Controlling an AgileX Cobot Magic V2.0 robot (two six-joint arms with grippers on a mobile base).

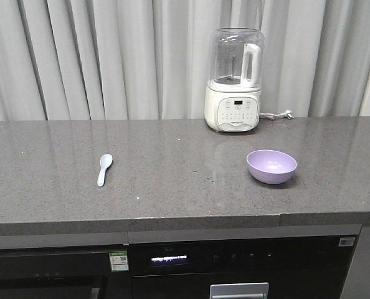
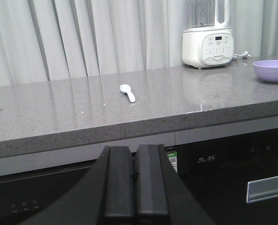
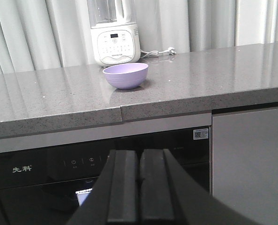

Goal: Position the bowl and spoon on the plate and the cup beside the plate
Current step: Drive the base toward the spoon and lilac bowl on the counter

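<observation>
A lavender-purple bowl [image 1: 271,166] stands upright on the right half of the grey counter, also in the left wrist view [image 2: 271,70] and the right wrist view [image 3: 125,76]. A pale blue spoon [image 1: 104,169] lies scoop-up on the left half, seen as well from the left wrist [image 2: 128,92]. The plate and the cup are out of view. My left gripper [image 2: 134,152] is shut and empty, held higher than the counter top. My right gripper [image 3: 139,154] is likewise shut and empty, also higher than the counter top.
A white blender [image 1: 234,81] with a clear jug stands at the back of the counter [image 1: 172,187] against grey curtains, its cord and plug [image 1: 278,115] trailing right. Under the counter sit dark built-in appliances [image 1: 235,268] with a handle [image 1: 239,289].
</observation>
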